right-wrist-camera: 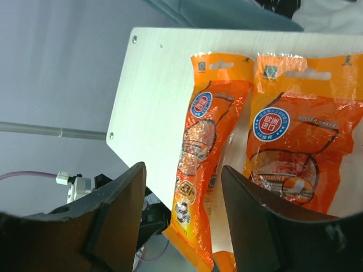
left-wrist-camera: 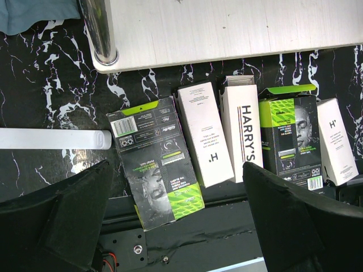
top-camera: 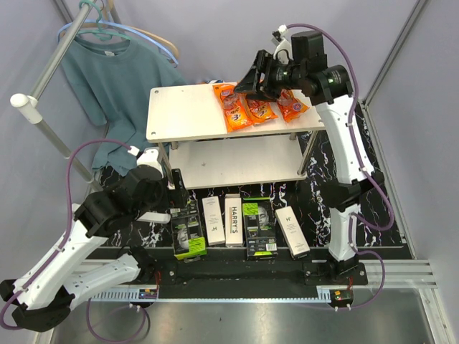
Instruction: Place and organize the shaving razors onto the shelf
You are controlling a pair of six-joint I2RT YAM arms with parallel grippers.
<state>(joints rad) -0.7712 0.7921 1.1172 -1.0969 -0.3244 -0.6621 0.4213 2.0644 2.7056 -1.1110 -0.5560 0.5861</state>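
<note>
The left claw [left-wrist-camera: 178, 195] gapes wide and empty; beyond its tips the razor boxes [left-wrist-camera: 207, 133] lie on the table [left-wrist-camera: 45, 85] before the shelf [left-wrist-camera: 227, 28], one reading "HARRY'S". The right claw [right-wrist-camera: 181, 175], parted, grips nothing above orange razor packets [right-wrist-camera: 204, 141].

Plain pale grey walls [top-camera: 215, 36] close the far side and both flanks, evenly lit. At far left a metal clothes rack [top-camera: 46, 61] carries a teal T-shirt [top-camera: 115, 79] on hangers [top-camera: 97, 14]. The table [top-camera: 315, 204] is black, white-veined marble, with a silver rail [top-camera: 409, 272] along its near edge.
</note>
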